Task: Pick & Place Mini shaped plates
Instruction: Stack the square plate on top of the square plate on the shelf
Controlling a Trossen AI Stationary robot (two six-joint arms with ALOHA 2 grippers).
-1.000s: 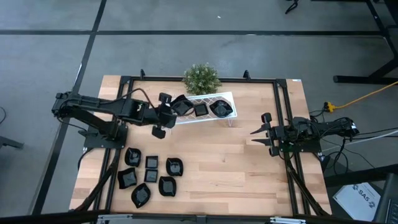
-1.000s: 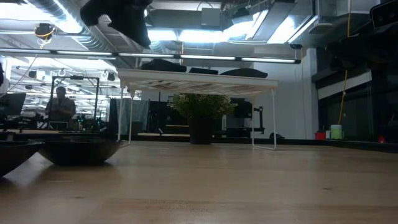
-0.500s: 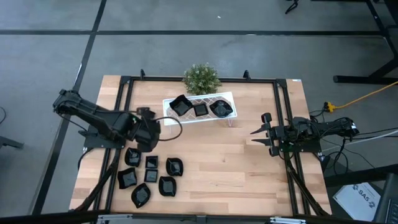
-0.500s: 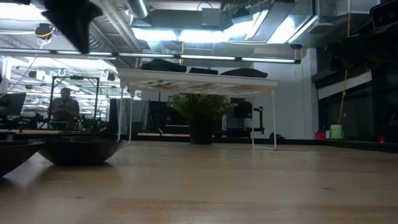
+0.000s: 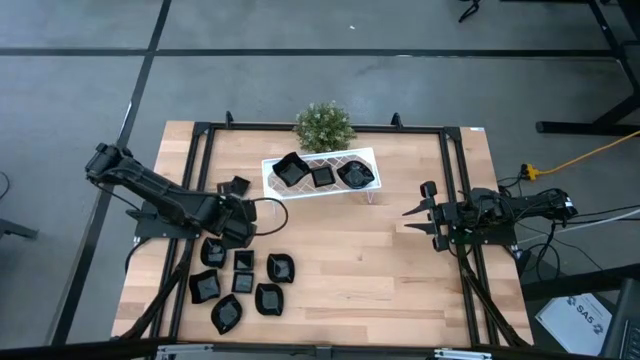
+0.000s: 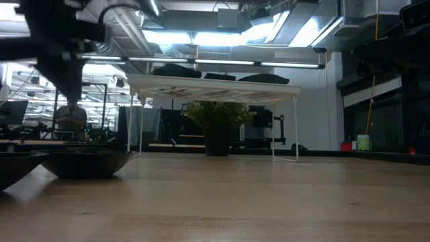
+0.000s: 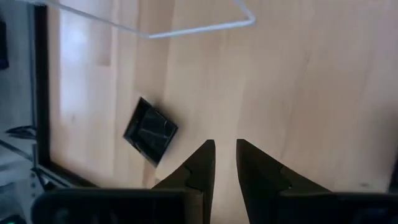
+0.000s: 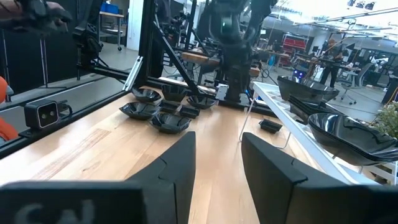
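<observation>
Several small glossy black plates (image 5: 243,283) lie in a cluster on the table's near left. Three more plates (image 5: 322,176) rest on top of the white rack (image 5: 366,158) at the far middle. One square plate (image 7: 150,130) lies flat by itself left of the rack. My left gripper (image 5: 240,215) hangs between that plate and the cluster, pointing steeply down. Its fingers (image 7: 225,152) stand a little apart over bare wood, with nothing between them. My right gripper (image 5: 420,210) waits open at the table's right edge.
A small green plant (image 5: 323,126) stands behind the rack at the far edge. Black frame rails (image 5: 190,160) run along the table's sides. The rack's wire legs (image 7: 199,28) stand close to my left gripper. Bare wood (image 5: 350,260) stretches across the table's middle and near right.
My left gripper has left the rack's left end and gone down and toward the table's near left, toward the cluster of plates. Its wrist has rolled and it has tipped to point more steeply down. The lone square plate shows now where the arm stood before.
</observation>
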